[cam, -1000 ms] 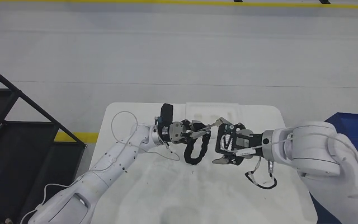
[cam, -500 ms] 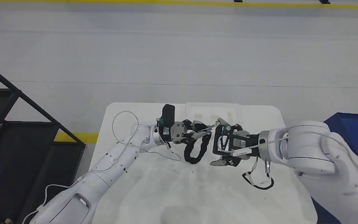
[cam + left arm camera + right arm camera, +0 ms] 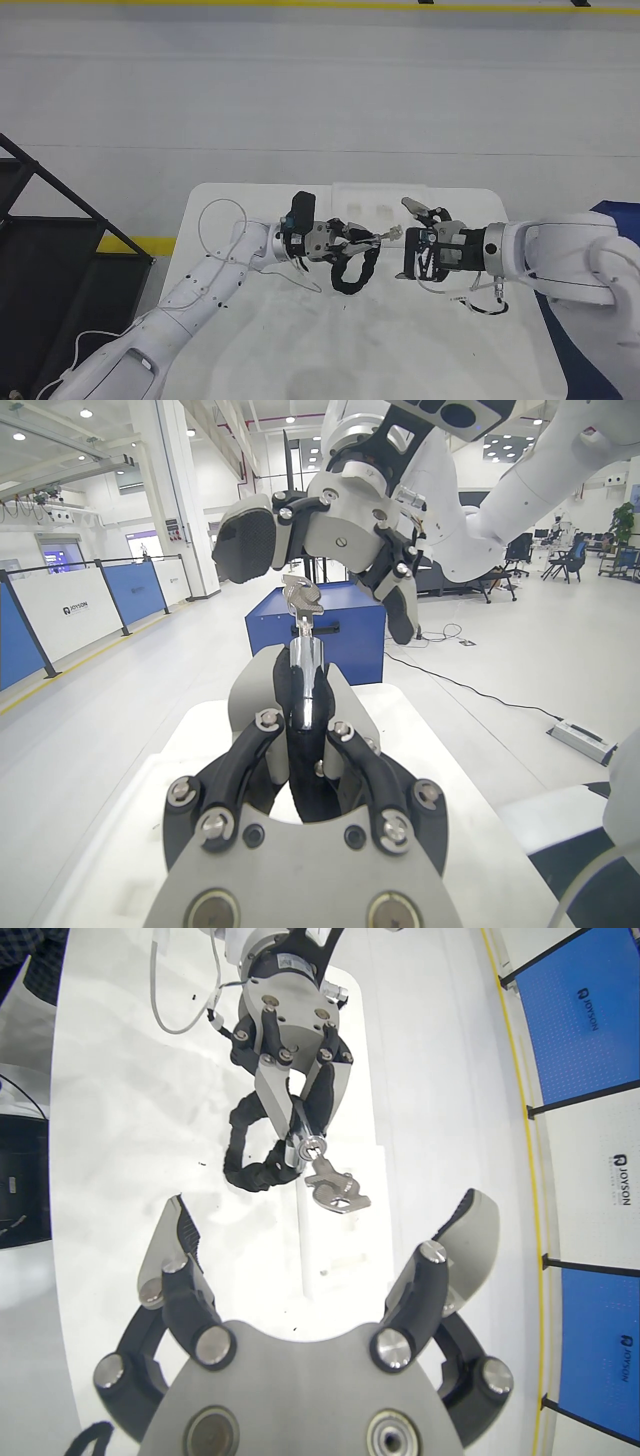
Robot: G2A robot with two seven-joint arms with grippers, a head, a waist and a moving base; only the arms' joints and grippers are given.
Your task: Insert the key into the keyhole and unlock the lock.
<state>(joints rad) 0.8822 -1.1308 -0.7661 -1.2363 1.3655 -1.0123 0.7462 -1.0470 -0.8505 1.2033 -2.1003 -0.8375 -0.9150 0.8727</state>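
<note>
Flat silver metal key (image 3: 332, 1185), likely light, stiff, sits in chrome cylinder lock (image 3: 310, 1146) clamped by left gripper (image 3: 302, 680); right gripper (image 3: 325, 1208), three o'clock, gapes; pinch bow.

Place: an industrial robotics hall.
Signs: barrier panels (image 3: 80, 605), a yellow floor line (image 3: 140, 243) and office chairs (image 3: 575, 555) are showing it.

Note for your log: both arms, left arm (image 3: 200, 290) and right arm (image 3: 560, 262), wear glossy white shells. Thin white cable (image 3: 176, 1032) runs along the left wrist. Left gripper (image 3: 302, 680) and right gripper (image 3: 325, 1218): grey plates, black linkages, silver screws, black textured pads (image 3: 250, 545).
</note>
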